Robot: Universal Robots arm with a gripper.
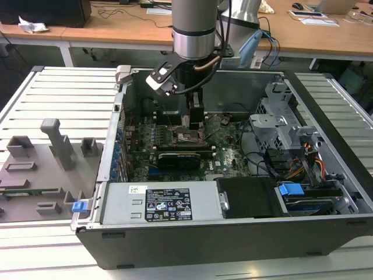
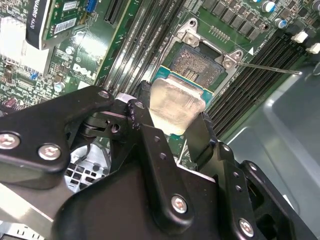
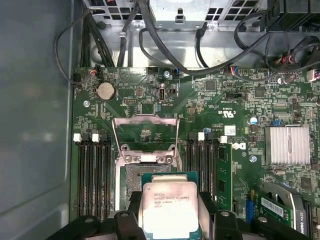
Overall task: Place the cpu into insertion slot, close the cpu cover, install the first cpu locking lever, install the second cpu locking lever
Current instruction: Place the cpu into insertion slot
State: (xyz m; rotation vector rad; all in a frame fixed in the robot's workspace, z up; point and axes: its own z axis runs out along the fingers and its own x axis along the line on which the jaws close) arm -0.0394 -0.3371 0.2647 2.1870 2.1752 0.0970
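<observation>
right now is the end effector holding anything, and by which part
Yes. The end effector grips the cpu by two opposite side edges, silver top face showing, close to the uncovered insertion slot.

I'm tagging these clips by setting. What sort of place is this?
Likely a robotics lab: an open grey metal computer case lies on a slatted aluminium table, wooden office desks stand behind, and the black tool holds a small silver-topped square cpu.
</observation>
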